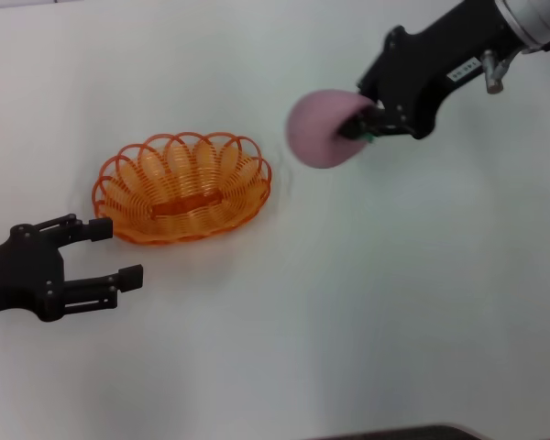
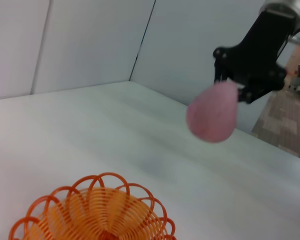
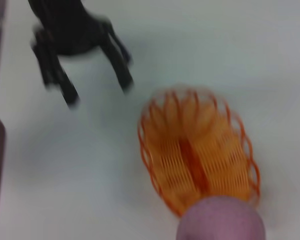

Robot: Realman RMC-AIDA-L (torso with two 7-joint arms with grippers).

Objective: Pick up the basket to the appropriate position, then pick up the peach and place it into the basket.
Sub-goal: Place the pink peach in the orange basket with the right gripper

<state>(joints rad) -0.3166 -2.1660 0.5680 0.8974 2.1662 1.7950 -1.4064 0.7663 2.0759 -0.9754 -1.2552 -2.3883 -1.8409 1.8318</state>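
Observation:
The orange wire basket (image 1: 183,187) sits on the white table, left of centre, and is empty. It also shows in the left wrist view (image 2: 95,214) and the right wrist view (image 3: 200,150). My right gripper (image 1: 362,124) is shut on the pink peach (image 1: 323,128) and holds it in the air, just right of the basket. The peach also shows in the left wrist view (image 2: 213,114) and in the right wrist view (image 3: 221,219). My left gripper (image 1: 108,252) is open and empty, just in front of the basket's left end.
The white table (image 1: 348,302) carries nothing else. The left gripper shows far off in the right wrist view (image 3: 77,45).

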